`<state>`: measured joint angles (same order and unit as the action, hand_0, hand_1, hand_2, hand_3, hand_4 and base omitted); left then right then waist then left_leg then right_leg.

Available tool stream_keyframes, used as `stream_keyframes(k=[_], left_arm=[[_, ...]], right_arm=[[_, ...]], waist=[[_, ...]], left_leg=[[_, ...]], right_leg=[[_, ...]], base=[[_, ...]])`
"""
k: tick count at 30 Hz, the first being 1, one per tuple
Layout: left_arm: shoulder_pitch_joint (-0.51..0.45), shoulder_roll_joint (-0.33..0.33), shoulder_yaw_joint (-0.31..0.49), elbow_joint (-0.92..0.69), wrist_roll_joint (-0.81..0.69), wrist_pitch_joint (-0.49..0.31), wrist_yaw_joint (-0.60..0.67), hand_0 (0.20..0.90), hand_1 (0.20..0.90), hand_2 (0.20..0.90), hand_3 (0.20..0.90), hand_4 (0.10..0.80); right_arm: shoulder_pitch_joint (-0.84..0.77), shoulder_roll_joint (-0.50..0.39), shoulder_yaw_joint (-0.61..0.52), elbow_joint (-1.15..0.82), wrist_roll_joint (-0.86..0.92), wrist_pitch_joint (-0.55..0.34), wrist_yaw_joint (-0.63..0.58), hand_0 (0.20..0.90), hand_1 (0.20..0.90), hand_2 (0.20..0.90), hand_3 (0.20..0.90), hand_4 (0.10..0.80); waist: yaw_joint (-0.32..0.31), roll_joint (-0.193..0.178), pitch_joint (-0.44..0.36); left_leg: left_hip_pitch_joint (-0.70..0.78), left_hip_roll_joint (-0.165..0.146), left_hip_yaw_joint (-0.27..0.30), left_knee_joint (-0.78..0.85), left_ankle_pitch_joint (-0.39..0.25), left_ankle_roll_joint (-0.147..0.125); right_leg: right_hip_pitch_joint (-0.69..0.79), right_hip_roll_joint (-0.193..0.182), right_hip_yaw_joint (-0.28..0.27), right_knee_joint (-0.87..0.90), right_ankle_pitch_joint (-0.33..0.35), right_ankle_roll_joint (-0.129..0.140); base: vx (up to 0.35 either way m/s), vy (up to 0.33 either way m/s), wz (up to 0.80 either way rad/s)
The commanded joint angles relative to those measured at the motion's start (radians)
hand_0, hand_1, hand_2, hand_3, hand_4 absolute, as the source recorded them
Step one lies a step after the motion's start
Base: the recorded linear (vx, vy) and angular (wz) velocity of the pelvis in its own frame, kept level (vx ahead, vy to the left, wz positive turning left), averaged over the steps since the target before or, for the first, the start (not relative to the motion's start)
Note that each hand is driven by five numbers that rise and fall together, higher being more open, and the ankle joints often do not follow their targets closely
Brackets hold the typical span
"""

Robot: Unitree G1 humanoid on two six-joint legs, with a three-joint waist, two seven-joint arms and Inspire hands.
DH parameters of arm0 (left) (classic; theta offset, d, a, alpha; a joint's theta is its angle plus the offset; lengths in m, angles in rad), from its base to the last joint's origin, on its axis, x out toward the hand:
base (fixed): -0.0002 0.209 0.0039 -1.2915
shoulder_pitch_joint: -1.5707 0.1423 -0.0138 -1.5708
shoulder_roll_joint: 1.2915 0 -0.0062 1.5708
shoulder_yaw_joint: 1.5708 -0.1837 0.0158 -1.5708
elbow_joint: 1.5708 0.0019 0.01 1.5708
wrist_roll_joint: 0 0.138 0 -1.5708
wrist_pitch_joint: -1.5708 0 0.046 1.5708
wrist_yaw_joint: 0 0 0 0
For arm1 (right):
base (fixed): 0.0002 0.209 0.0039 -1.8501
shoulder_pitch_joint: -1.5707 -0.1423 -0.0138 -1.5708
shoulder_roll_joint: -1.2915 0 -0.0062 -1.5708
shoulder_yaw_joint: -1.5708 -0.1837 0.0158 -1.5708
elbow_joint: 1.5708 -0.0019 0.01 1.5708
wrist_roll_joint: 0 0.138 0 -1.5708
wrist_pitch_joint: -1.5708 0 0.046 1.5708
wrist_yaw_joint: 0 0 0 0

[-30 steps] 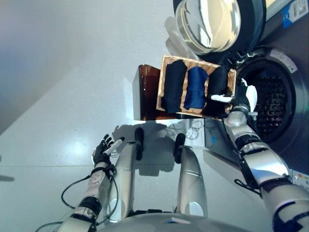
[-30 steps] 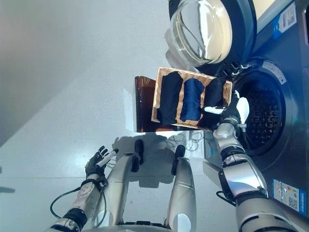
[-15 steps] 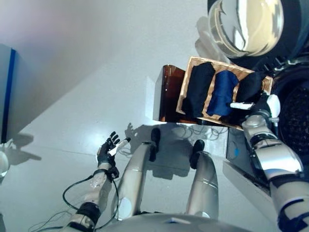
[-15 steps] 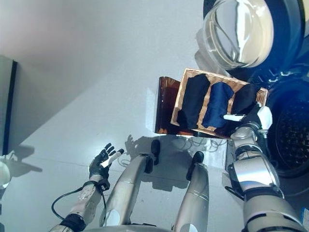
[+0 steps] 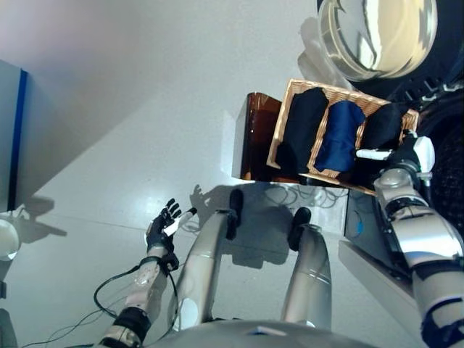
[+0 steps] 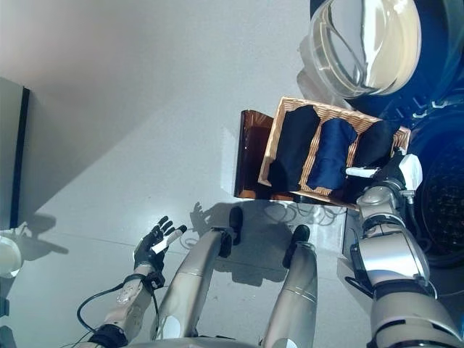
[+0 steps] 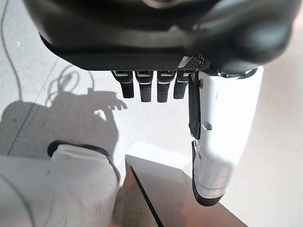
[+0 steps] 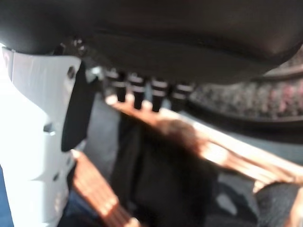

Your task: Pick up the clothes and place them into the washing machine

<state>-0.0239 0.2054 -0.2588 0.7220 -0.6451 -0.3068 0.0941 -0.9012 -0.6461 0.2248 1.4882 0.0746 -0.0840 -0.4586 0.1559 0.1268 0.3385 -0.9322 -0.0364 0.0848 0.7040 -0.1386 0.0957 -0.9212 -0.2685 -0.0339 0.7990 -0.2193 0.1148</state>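
Observation:
A wicker basket (image 5: 287,116) sits on a brown stool (image 5: 254,138) and holds three folded clothes side by side: a black one (image 5: 301,130), a blue one (image 5: 339,136) and another black one (image 5: 380,125). My right hand (image 5: 403,155) is open at the basket's right end, just over that last black cloth (image 8: 165,175) and the wicker rim (image 8: 203,149); contact with the cloth is unclear. Its white-covered thumb (image 8: 33,142) points toward the blue cloth. My left hand (image 5: 164,225) hangs open low on the left, far from the basket, holding nothing.
The washing machine's dark drum opening (image 5: 448,138) lies right beside the basket and my right hand. Its round glass door (image 5: 377,32) stands swung open above the basket. A grey panel with a blue edge (image 5: 11,130) stands at the far left on the pale floor.
The whole picture has shifted, so the camera moved. My right hand stays at the basket's right end over the black cloth. The left hand hangs open as before.

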Motion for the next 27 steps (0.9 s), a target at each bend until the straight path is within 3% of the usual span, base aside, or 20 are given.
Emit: stream_keyframes(k=[1, 23, 24, 25, 26, 27], left_arm=[[0.055, 0.030, -0.009, -0.058, -0.019, -0.030, 0.017, 0.900, 0.900, 0.900, 0.900, 0.800], [0.138, 0.054, -0.029, -0.181, -0.045, -0.032, 0.011, 0.900, 0.900, 0.900, 0.900, 0.800], [0.139, 0.055, -0.030, -0.179, -0.045, -0.031, 0.010, 0.900, 0.900, 0.900, 0.900, 0.800], [0.142, 0.054, -0.031, -0.180, -0.045, -0.033, 0.009, 0.900, 0.900, 0.900, 0.900, 0.800], [0.142, 0.055, -0.030, -0.177, -0.045, -0.033, 0.009, 0.900, 0.900, 0.900, 0.900, 0.800], [0.143, 0.055, -0.028, -0.173, -0.044, -0.033, 0.009, 0.900, 0.900, 0.900, 0.900, 0.800]], right_arm=[[-0.032, -0.129, 0.007, -0.002, -0.011, -0.004, -0.053, 0.900, 0.900, 0.900, 0.900, 0.800], [-0.053, -0.100, 0.011, -0.019, 0.025, -0.020, -0.035, 0.900, 0.900, 0.900, 0.900, 0.800], [-0.053, -0.093, 0.016, -0.024, 0.023, -0.022, -0.033, 0.776, 0.776, 0.776, 0.776, 0.712], [-0.053, -0.088, 0.021, -0.026, 0.019, -0.024, -0.031, 0.505, 0.505, 0.505, 0.505, 0.518], [-0.053, -0.088, 0.022, -0.025, 0.019, -0.025, -0.029, 0.304, 0.304, 0.304, 0.304, 0.375], [-0.056, -0.087, 0.026, -0.024, 0.019, -0.025, -0.028, 0.200, 0.200, 0.200, 0.200, 0.300]], waist=[[0.003, 0.024, -0.024], [0.029, 0.056, -0.039], [0.031, 0.055, -0.040], [0.032, 0.055, -0.041], [0.033, 0.054, -0.042], [0.034, 0.052, -0.045]], left_leg=[[-0.017, 0.060, -0.077, 0.161, -0.117, -0.135], [-0.165, 0.040, -0.089, 0.269, -0.139, -0.126], [-0.166, 0.039, -0.089, 0.269, -0.138, -0.126], [-0.171, 0.038, -0.089, 0.270, -0.137, -0.124], [-0.172, 0.037, -0.089, 0.269, -0.136, -0.124], [-0.176, 0.036, -0.091, 0.271, -0.135, -0.124]], right_leg=[[0.013, -0.004, 0.039, -0.006, 0.062, -0.002], [-0.156, -0.015, 0.069, 0.155, -0.003, -0.024], [-0.160, -0.014, 0.070, 0.156, -0.003, -0.025], [-0.166, -0.012, 0.072, 0.160, -0.001, -0.024], [-0.167, -0.012, 0.071, 0.158, -0.001, -0.024], [-0.171, -0.013, 0.072, 0.158, 0.000, -0.024]], base=[[-0.004, -0.006, 0.06], [-0.004, -0.005, 0.04], [0.000, 0.000, 0.00], [0.000, 0.000, 0.00], [0.000, 0.000, 0.00], [0.000, 0.000, 0.00]])
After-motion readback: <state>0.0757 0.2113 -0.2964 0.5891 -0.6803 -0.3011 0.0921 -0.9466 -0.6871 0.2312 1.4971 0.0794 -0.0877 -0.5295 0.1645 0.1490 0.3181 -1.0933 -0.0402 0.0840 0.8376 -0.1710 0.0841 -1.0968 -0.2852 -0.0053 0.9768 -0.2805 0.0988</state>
